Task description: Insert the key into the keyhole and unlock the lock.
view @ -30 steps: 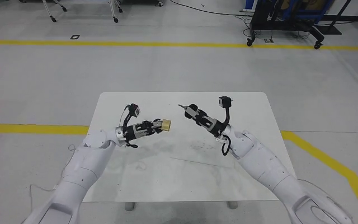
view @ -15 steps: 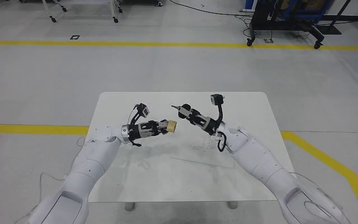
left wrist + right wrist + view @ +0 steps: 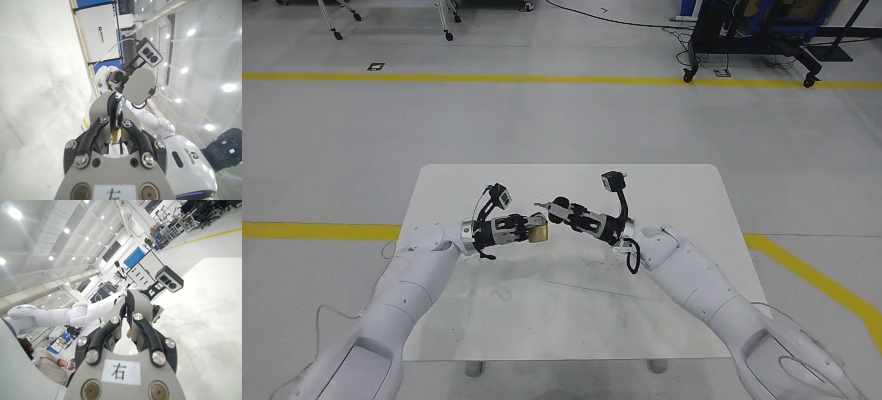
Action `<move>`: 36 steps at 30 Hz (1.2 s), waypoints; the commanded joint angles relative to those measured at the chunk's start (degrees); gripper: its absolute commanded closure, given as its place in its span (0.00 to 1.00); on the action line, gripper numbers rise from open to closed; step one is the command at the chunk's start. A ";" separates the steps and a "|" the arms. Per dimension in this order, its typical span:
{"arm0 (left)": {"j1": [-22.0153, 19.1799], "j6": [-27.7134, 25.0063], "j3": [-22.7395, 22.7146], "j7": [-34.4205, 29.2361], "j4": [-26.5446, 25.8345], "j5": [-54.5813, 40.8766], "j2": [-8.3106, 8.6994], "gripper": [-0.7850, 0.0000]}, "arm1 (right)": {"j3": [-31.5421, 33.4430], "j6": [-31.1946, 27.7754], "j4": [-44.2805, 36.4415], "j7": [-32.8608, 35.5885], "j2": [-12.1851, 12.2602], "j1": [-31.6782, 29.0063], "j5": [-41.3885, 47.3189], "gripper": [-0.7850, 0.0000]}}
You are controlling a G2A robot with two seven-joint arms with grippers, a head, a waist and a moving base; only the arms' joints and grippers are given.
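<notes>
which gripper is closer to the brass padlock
Left. The left gripper is shut on the brass padlock; the right gripper, shut on the silver key, is close beside it.

left jaws label (image 3: 114, 192), right jaws label (image 3: 121, 371)

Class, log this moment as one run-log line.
left jaws: shut on brass padlock | right jaws: shut on silver metal key | key: beside padlock, not inserted

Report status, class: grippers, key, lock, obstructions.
Left gripper shut on lock. Right gripper shut on key. Key near lock, not inserted. Nothing between them.
</notes>
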 commanded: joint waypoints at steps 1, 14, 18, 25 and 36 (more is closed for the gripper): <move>-0.27 0.47 -0.09 -0.46 0.92 -0.66 -0.22 1.00 | 1.40 -0.20 -0.50 0.32 0.31 -0.27 2.39 1.00; -0.10 1.45 0.49 1.71 0.62 1.88 -0.26 1.00 | 2.01 -0.20 -0.80 0.11 0.43 -0.50 3.24 1.00; 1.04 7.85 0.41 7.31 -2.63 4.01 -0.03 1.00 | 2.71 0.22 -2.91 -0.13 0.64 -0.85 -1.07 1.00; -0.33 23.39 0.86 9.10 -4.54 6.60 0.20 1.00 | 8.37 -0.20 -10.14 0.12 2.90 -4.24 -13.67 1.00; -3.48 28.54 -0.04 9.98 -3.25 4.38 -0.39 1.00 | 16.10 -0.20 -17.87 -1.93 5.86 -11.26 -24.03 1.00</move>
